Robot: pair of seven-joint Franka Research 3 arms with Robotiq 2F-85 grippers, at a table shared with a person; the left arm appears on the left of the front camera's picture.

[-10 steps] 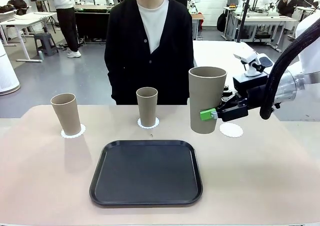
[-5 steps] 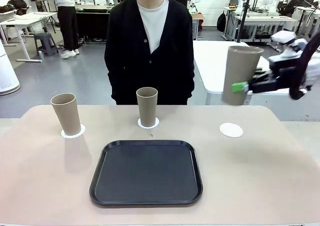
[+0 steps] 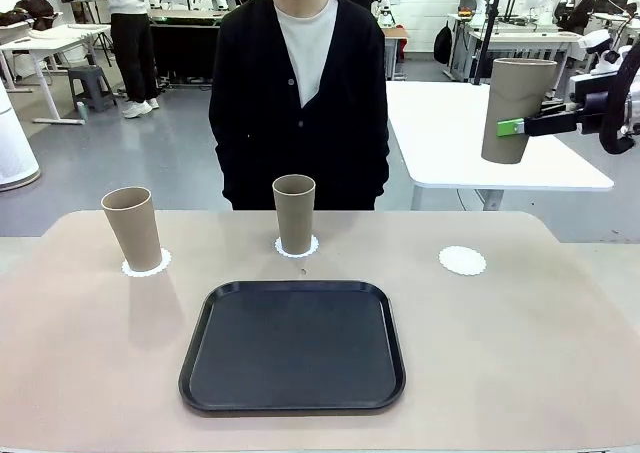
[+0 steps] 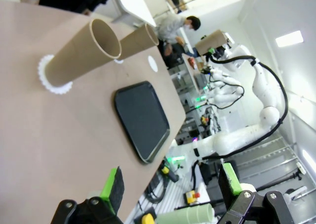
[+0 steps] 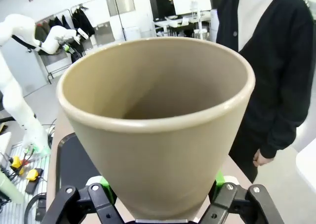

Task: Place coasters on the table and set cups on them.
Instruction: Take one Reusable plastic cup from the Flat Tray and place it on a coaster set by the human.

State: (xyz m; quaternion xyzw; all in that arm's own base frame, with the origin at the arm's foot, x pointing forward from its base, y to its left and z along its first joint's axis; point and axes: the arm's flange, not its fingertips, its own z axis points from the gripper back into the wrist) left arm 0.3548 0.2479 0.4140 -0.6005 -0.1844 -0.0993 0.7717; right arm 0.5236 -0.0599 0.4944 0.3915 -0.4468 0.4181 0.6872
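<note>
Gripping the cup (image 3: 516,108) in our right gripper (image 3: 512,127), left gripper (image 4: 170,187) spread, we should lower it upright, centred on the bare coaster (image 3: 462,261).

Three tan cups show: one (image 3: 133,229) at the left, one (image 3: 294,213) in the middle, one (image 3: 516,109) held aloft at the right; three white coasters (image 3: 462,261); one black tray (image 3: 293,346); one person (image 3: 298,83) stands opposite.
</note>
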